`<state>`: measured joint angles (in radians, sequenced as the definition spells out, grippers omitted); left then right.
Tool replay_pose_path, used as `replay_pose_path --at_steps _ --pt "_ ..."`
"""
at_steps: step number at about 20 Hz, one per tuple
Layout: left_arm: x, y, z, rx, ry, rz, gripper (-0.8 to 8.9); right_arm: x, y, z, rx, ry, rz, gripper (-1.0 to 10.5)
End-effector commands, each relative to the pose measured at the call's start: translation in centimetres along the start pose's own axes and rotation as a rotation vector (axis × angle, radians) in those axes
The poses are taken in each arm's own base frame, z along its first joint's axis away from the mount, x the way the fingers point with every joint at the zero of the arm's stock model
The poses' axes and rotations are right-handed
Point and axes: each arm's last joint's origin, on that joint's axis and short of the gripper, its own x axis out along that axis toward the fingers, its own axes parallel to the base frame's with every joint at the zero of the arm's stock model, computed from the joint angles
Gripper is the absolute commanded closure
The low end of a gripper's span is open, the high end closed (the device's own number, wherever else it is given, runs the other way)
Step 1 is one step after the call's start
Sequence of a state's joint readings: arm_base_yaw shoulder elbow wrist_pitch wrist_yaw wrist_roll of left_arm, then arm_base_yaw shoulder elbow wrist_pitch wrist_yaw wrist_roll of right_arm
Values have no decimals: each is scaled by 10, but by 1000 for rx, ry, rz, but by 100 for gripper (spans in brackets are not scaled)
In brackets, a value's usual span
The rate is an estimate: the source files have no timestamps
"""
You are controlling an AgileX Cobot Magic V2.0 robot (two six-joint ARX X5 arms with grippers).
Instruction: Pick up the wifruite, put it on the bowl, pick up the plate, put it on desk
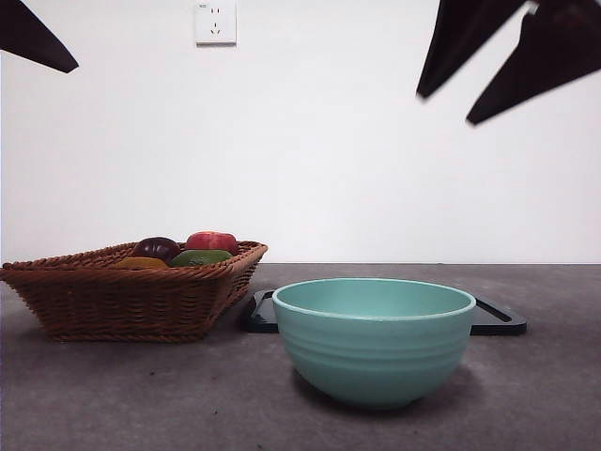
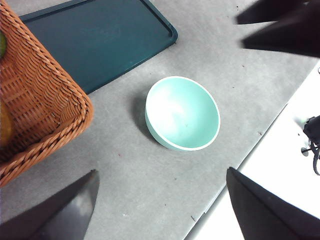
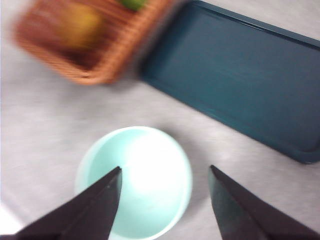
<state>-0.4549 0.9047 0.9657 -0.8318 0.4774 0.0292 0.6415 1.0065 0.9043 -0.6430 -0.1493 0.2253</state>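
The mint-green bowl (image 1: 374,340) (image 2: 182,113) (image 3: 134,182) stands empty on the dark grey desk (image 1: 545,395). A brownish-orange wifruite (image 1: 140,264) (image 3: 80,25) lies in the wicker basket, blurred in the right wrist view. My right gripper (image 1: 447,108) (image 3: 165,168) hangs open high above the bowl, holding nothing. My left gripper (image 2: 161,171) is open and empty too, high up on the left; only a black tip (image 1: 56,56) of it shows in the front view. The plate is likely the dark tray behind the bowl.
A wicker basket (image 1: 122,301) (image 2: 40,115) at the left holds a red apple (image 1: 212,241), a dark purple fruit (image 1: 156,248) and a green fruit (image 1: 201,256). A dark tray (image 1: 498,319) (image 2: 100,40) (image 3: 240,75) lies behind the bowl. The desk's edge (image 2: 235,170) runs near the bowl.
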Motion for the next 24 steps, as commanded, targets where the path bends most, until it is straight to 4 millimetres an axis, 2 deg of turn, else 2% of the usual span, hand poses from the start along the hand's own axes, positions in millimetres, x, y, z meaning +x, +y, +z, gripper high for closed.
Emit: replay_pose_path --at_steps 1,7,20,21,22,24 --pt "-1 -2 4 24 -15 -10 408 -17 6 -3 -12 0 80 673" --pt "-1 -2 4 23 -15 -10 408 -44 8 -26 7 114 169 673" --pt "-1 -2 4 24 -15 -10 414 -45 7 -29 7 138 172 674" --pt "-1 -2 4 24 -15 -10 440 -45 7 -29 7 138 172 679" --pt "-1 -2 4 24 -15 -10 526 -45 7 -29 6 139 172 707" --pt "-1 -2 4 24 -15 -10 773 -45 7 -29 -4 138 172 877"
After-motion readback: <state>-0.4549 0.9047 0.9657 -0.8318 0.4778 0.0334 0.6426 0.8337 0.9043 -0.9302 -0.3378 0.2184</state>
